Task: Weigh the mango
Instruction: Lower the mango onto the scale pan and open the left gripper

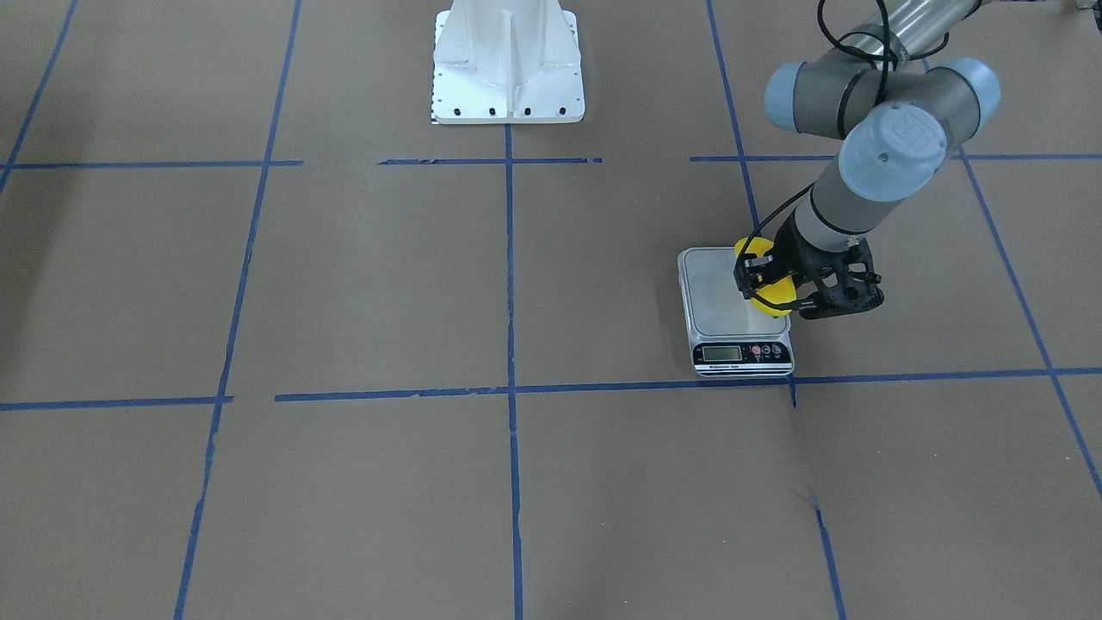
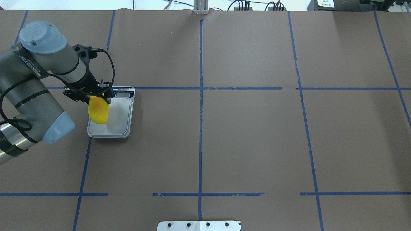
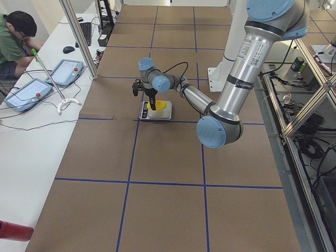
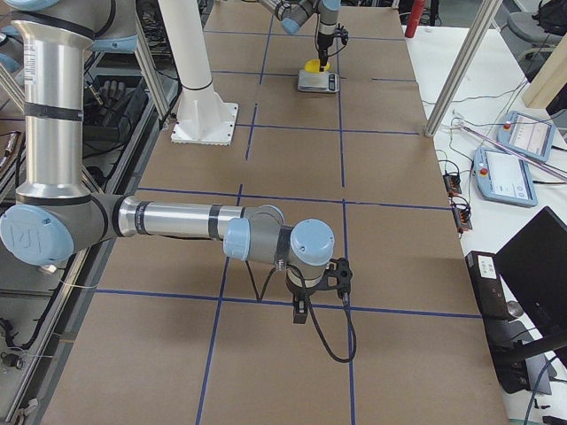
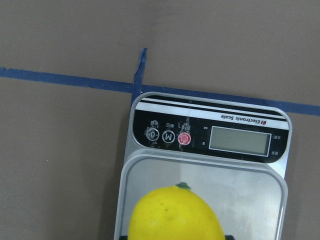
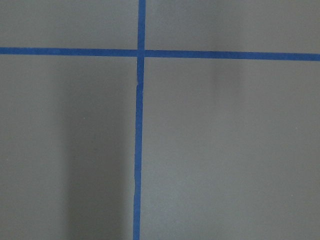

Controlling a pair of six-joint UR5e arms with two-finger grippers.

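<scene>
Closest to the left wrist camera, the mango (image 5: 175, 212) fills six o'clock, its stem end toward the scale (image 5: 210, 125), whose display shows no digits I can make out.

Front view: the left gripper (image 1: 770, 286) is closed across the mango's middle, over the platform's three o'clock edge. I cannot tell whether the fruit touches the steel.

Overhead: the mango lies lengthwise over the platform's nine o'clock side.

Left side view: the fruit shows just above centre, toward eleven o'clock.

Right side view: the right gripper (image 4: 301, 305) hovers at six o'clock, well apart from the scale. Its fingers are fully open.

Right wrist view: only blue tape (image 6: 140, 125) on the table (image 6: 225, 150).

The mango looks light, firm, smooth-skinned and likely slippery, and it could bruise. A moderate squeeze across its narrow middle seems best.
</scene>
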